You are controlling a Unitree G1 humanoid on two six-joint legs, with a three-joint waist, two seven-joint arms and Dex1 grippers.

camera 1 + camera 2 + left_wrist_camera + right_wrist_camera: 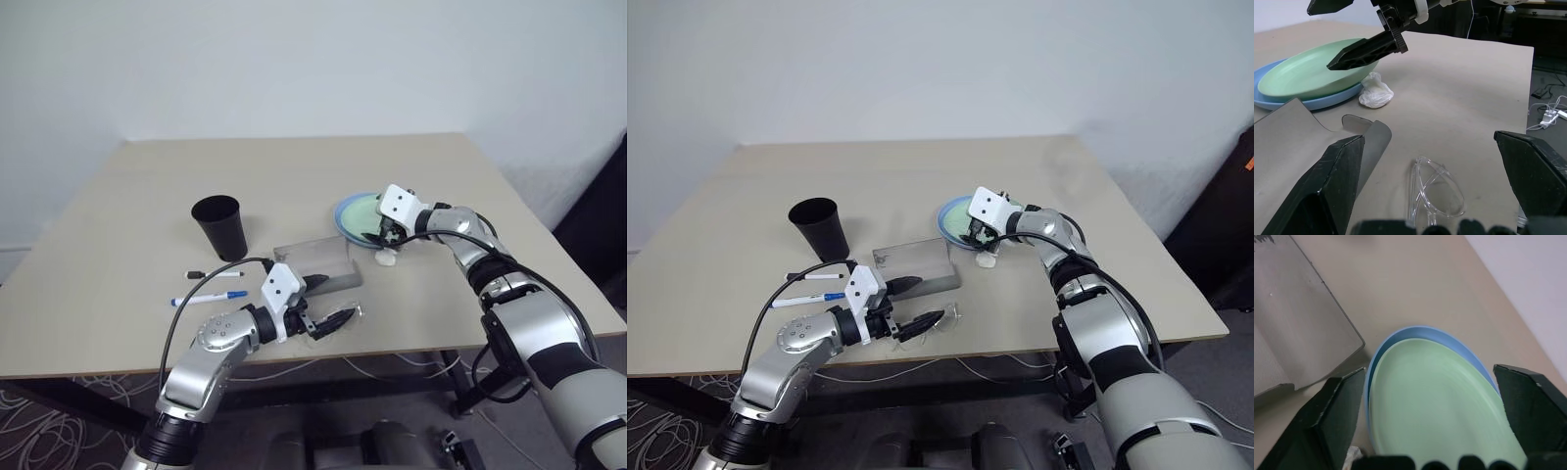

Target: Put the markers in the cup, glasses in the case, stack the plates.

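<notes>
Hovering wide open, the left gripper [328, 302] has the glasses [1434, 192] lying just ahead between its fingers, case [315, 264] alongside.

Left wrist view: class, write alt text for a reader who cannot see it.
Clear glasses lie on the tan table between the left claw's open black fingers. Beyond, a mint green plate sits stacked on a light blue plate, a white tissue lump beside them, the right claw above.
</notes>
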